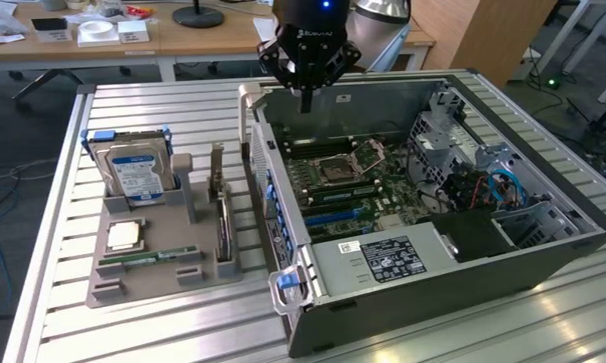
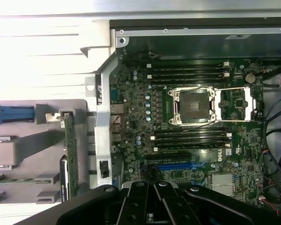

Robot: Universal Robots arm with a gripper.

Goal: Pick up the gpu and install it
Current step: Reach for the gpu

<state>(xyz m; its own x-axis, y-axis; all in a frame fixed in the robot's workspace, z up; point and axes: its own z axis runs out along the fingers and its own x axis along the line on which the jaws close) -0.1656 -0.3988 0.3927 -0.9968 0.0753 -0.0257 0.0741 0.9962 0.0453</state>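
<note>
While hovering over the open case, holds the gripper with fingers pressed together, clamped on nothing. Points it straight down above the far end of the case as seen in the exterior view, over the motherboard and clear of it. Hangs nearest the socket end of the board, touching no part.

Stands well apart from the gpu, upright on its long edge in a slot of the grey holder, outside the case. Sits with that holder on the slatted table, just beside the case, toward the exterior view's left. Shares the holder with a hard drive standing at the far end, a chip lying flat, and a memory stick lying nearer the front.

From the wrist, looks down past the closed gripper onto the socket, with dark memory slots on either side and a blue slot close to the fingers. Catches the gpu edge-on in the holder, beside the case wall.
</note>
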